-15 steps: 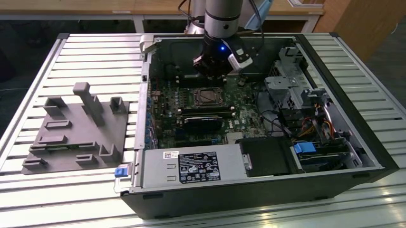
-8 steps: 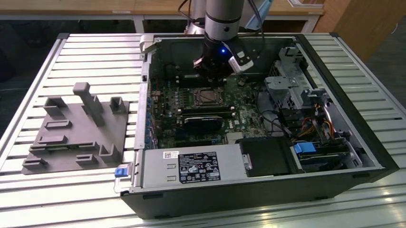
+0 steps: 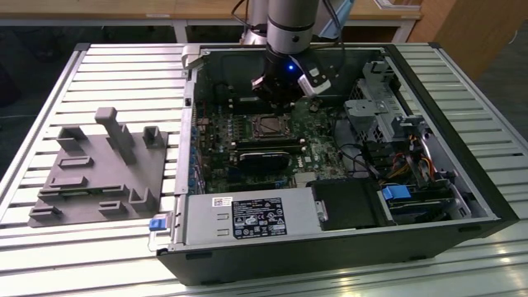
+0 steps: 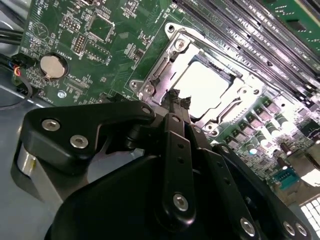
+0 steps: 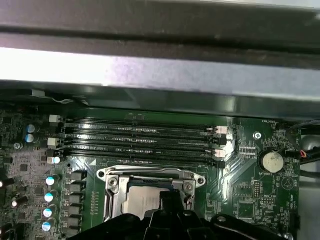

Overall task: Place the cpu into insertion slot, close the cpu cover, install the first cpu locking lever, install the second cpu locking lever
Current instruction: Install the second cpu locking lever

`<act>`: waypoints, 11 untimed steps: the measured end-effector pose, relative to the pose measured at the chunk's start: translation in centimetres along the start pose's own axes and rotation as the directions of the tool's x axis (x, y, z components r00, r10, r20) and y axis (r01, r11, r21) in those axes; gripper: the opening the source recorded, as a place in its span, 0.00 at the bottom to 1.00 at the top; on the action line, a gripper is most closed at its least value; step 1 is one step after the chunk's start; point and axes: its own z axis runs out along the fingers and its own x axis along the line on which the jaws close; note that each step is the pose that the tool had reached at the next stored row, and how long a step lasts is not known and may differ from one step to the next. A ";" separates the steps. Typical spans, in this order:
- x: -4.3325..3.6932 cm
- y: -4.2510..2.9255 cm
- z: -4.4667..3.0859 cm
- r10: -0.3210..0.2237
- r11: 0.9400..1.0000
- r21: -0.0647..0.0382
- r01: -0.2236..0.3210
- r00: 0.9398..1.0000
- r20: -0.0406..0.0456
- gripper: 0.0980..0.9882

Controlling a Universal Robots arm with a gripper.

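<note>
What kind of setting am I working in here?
Probably a workshop or lab test bench: an opened computer case lies on a slatted metal table, a grey fixture block beside it, and the hand hangs over the motherboard.

Wrist views close over cpu (image 4: pixel 207 90)

Bright bare-metal cpu cover (image 4: pixel 165 62), glossy cpu (image 4: pixel 207 87), matt-black plastic claw (image 4: pixel 176 100).

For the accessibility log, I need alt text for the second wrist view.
The black claw hangs close over the CPU socket, where the cpu lies under the closed cpu cover. Around it spreads the green motherboard with a coin battery and long memory slots.
</note>
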 end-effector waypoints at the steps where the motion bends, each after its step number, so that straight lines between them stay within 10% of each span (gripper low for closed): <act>1: 0.00 0.01 -0.22 0.000 1.000 0.000 0.000 1.000 0.000 0.01; 11: -0.01 -0.13 -1.51 0.000 1.000 0.000 0.000 1.000 0.000 0.01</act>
